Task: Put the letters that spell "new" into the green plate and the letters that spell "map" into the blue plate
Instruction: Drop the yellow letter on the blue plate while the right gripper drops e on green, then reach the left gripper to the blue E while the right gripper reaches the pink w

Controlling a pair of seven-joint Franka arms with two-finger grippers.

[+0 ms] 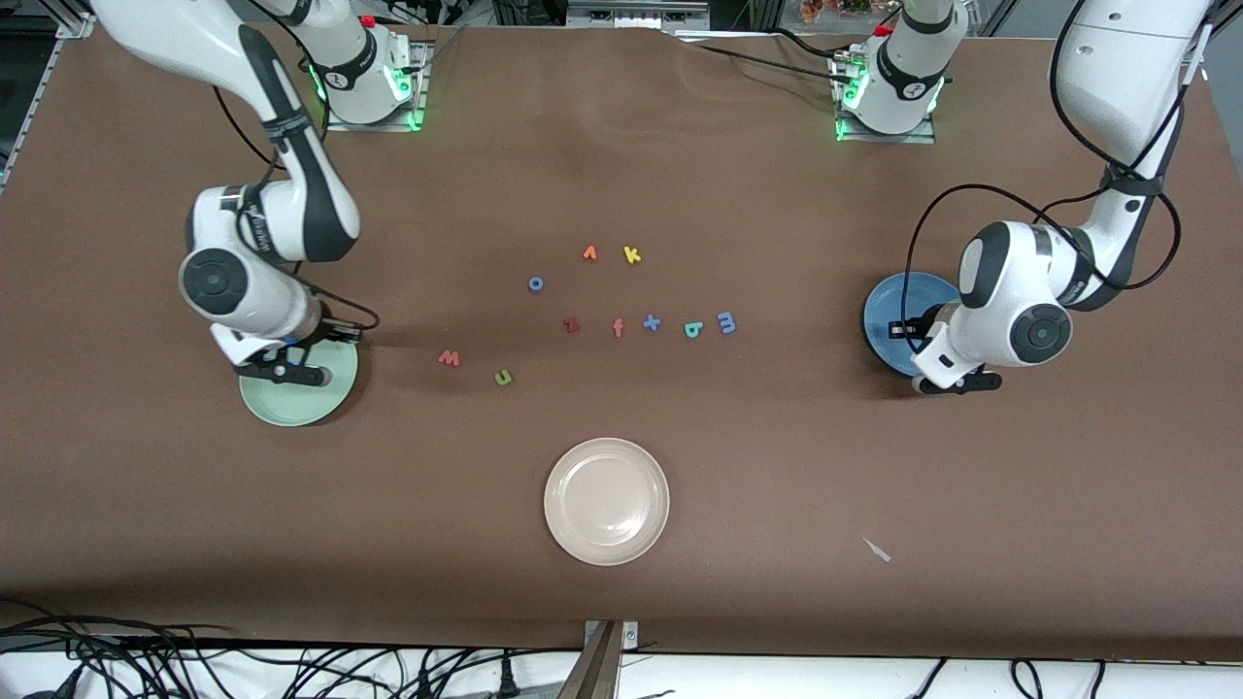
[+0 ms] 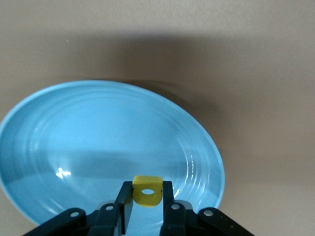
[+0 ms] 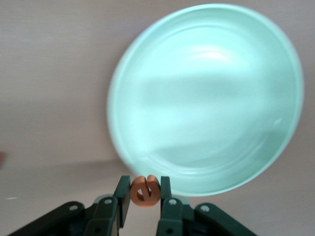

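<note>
Over the blue plate [image 2: 49,147], the left gripper [image 2: 147,196] pinches the yellow "a" [image 2: 147,191]; over the green plate's [image 3: 211,98] rim, the right gripper [image 3: 144,192] clamps the orange "e" [image 3: 144,191], which risks dropping onto the counter [image 1: 777,466].

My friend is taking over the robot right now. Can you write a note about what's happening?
Left gripper: shut on the yellow a, over the blue plate.
Right gripper: shut on the orange e, at the green plate's edge.
Done: nothing is in either plate yet.
Left: drop both letters, then fetch the w and n for green, the m and p for blue.
</note>
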